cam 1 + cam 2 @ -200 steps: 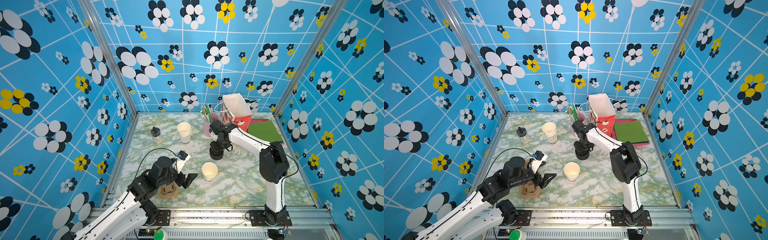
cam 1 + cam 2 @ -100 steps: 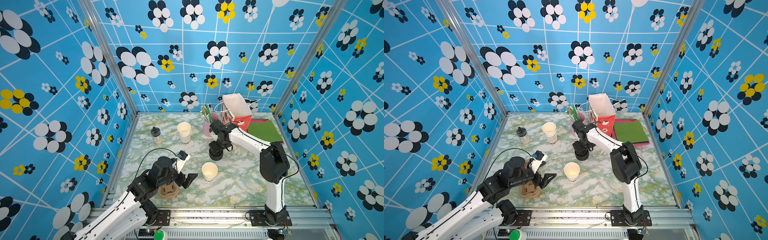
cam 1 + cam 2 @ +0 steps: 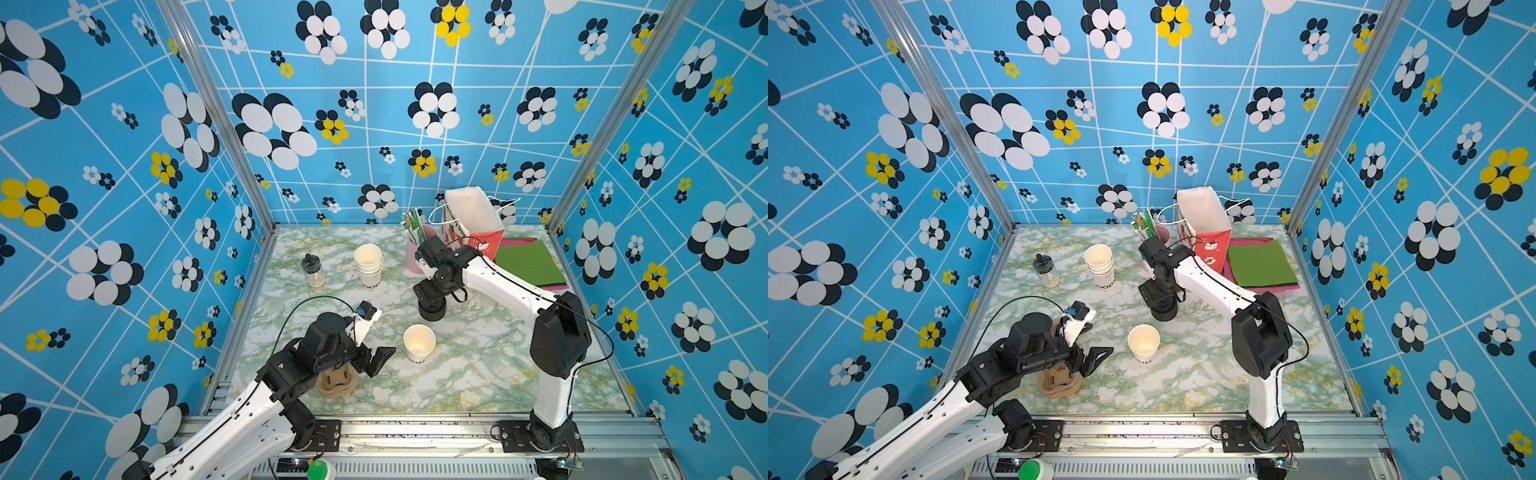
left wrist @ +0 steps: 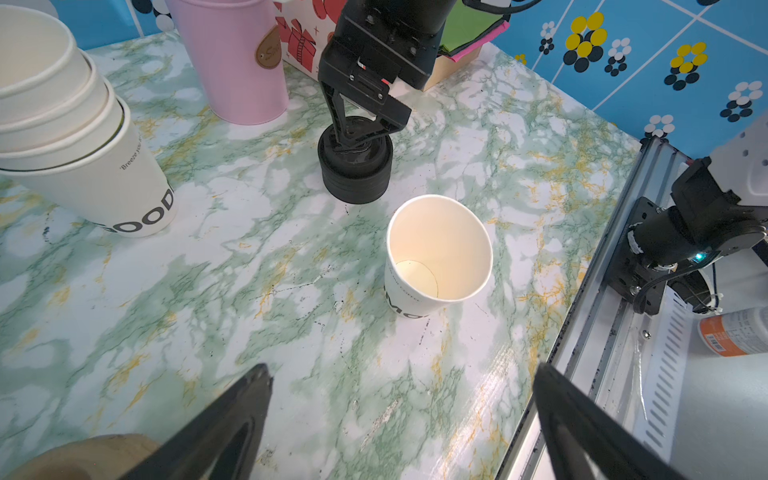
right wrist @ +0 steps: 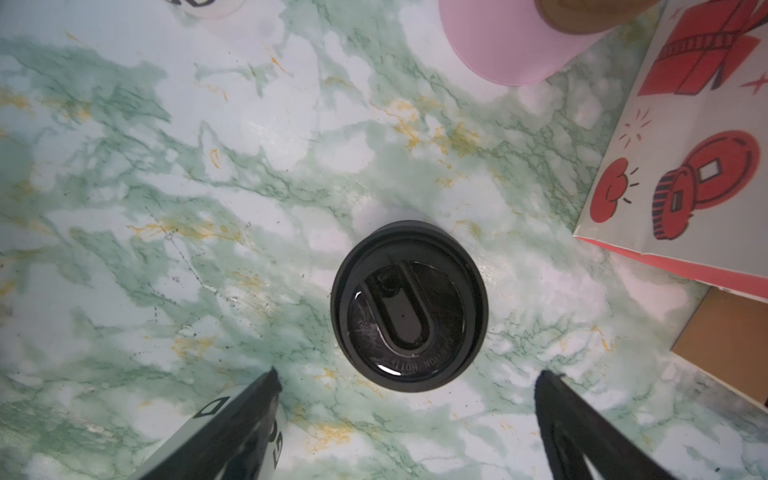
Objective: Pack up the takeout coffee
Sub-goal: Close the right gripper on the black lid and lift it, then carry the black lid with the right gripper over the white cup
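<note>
Coffee cup stands upright just ahead of left end effector.

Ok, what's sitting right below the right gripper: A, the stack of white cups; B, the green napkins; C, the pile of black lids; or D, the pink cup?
C: the open right gripper hangs directly over the pile of black lids, which fills the middle of the right wrist view.
</note>
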You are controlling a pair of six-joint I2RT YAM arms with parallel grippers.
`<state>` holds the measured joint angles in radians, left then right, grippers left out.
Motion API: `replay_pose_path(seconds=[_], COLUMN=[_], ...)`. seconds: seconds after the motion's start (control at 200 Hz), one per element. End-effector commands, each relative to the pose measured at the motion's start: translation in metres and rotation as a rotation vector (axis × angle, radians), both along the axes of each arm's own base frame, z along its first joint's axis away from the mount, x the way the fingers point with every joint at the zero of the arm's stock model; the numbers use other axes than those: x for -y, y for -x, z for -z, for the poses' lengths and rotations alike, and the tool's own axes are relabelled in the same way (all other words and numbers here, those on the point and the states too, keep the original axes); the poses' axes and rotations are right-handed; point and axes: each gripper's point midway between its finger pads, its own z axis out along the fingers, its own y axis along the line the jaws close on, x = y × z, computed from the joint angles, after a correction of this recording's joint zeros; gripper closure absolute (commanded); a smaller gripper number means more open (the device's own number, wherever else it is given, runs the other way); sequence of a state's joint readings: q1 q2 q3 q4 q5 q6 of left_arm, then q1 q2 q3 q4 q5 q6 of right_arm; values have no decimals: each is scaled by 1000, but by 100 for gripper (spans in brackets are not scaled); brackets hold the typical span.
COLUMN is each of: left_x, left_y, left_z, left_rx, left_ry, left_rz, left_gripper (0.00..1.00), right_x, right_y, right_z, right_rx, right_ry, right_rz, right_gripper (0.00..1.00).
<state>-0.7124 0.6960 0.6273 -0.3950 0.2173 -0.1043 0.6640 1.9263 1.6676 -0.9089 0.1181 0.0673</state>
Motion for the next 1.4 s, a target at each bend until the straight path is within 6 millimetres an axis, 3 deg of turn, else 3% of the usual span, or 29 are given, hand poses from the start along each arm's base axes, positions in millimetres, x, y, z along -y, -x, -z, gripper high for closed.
replay_pose_path(seconds=[0.0, 0.325, 0.975, 1.394], left_x=[1, 1, 0, 0], left_y=[-3, -4, -4, -4], left_z=[1, 3, 5, 6], left_rx=[2, -5, -4, -4], left_ry=[9, 7, 4, 2], left_rz=[-7, -11, -12, -10], left_gripper=[1, 1, 1, 1], right_x=[3, 0, 2, -2], right_y=[6, 5, 0, 0], right_z=[18, 38, 56, 54], right_rx=[-51, -82, -86, -80], right_ry=[73, 105, 160, 133], right_rz=[-23, -23, -16, -13], right_gripper=[2, 8, 16, 26])
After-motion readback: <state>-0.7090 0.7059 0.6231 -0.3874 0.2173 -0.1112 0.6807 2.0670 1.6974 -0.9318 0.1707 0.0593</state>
